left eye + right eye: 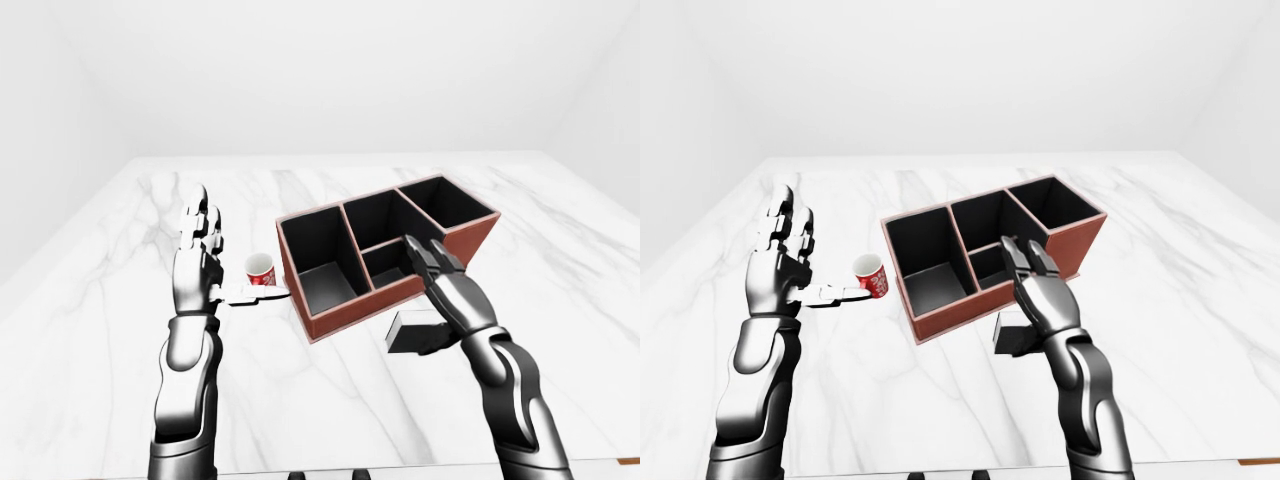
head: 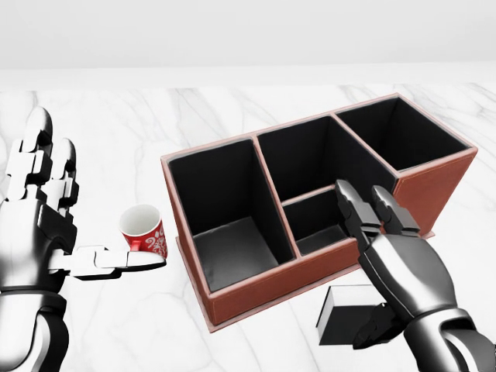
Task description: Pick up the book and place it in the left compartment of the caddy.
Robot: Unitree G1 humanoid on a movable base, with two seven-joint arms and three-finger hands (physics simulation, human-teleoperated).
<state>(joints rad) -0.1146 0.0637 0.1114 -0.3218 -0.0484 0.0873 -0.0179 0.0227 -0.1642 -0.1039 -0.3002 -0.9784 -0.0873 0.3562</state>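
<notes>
So the book (image 2: 346,313) is standing upright on the marble table (image 2: 232,116), just below the brown caddy (image 2: 267,291) in the head view, and the right hand (image 2: 399,267) is right over it with the thumb curled in front of the book while the other fingers (image 2: 356,205) stick out straight over the caddy's small compartment; honestly can't tell if it's really gripping yet. The left hand (image 2: 46,209) is spread open, fingers up, thumb in front of a little red cup (image 2: 144,231) left of the caddy; the left compartment holds nothing.

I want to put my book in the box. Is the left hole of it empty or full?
Empty. The head view shows the bare black floor of the caddy's left compartment; the book stands outside on the table.
</notes>
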